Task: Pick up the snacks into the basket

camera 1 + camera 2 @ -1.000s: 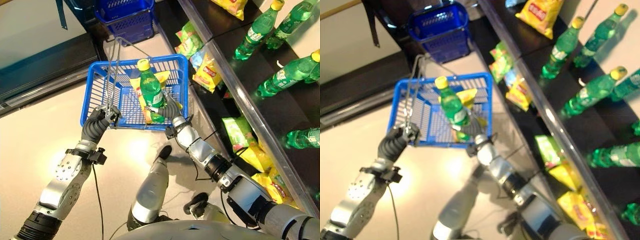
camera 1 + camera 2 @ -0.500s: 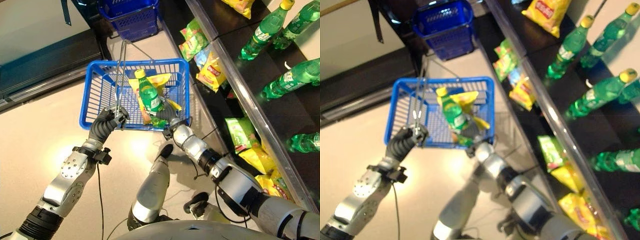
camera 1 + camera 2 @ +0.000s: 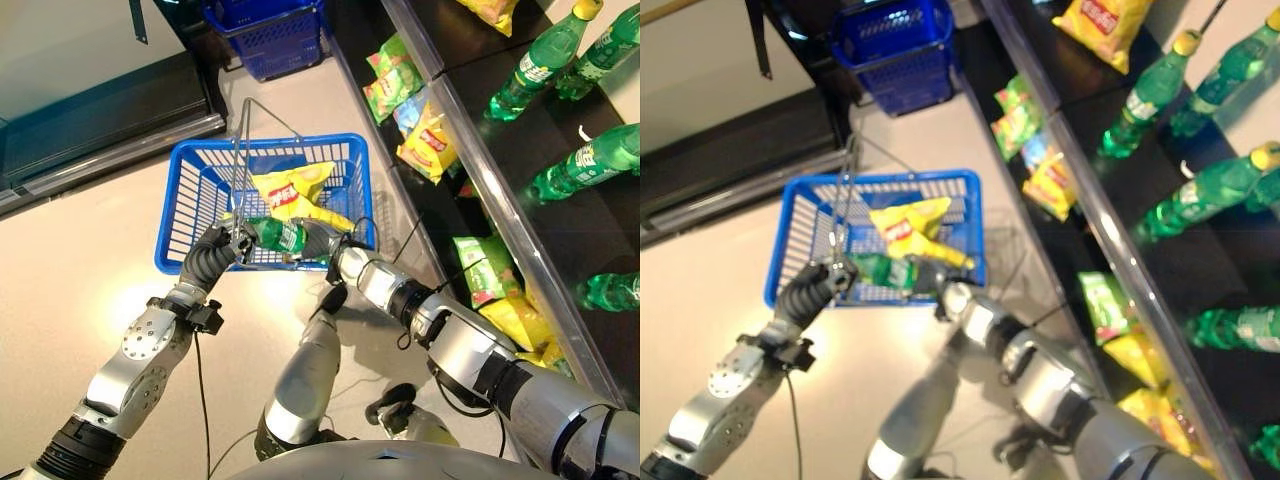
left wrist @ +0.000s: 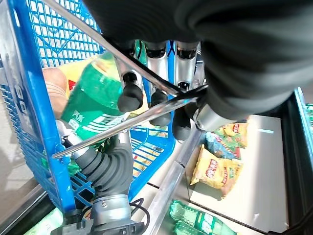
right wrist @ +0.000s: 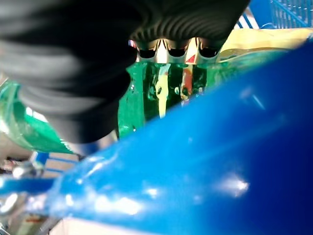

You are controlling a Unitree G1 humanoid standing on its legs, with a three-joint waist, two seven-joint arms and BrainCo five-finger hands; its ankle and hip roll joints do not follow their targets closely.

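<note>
Left hand [image 3: 212,258] is curled round the wire handle [image 3: 240,150] of the blue basket [image 3: 195,170] — and the right hand [image 3: 322,242] reaches over the near rim, fingers wrapped on a green bottle [image 3: 278,235] lying sideways inside, against the yellow snack bag [image 3: 290,188].

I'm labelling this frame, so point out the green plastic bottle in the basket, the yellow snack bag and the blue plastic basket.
green plastic bottle [image 3: 285,236]: left eye view, on its labelled middle.
yellow snack bag [image 3: 290,186]: left eye view, on the bag's face.
blue plastic basket [image 3: 268,144]: left eye view, on its far rim.
</note>
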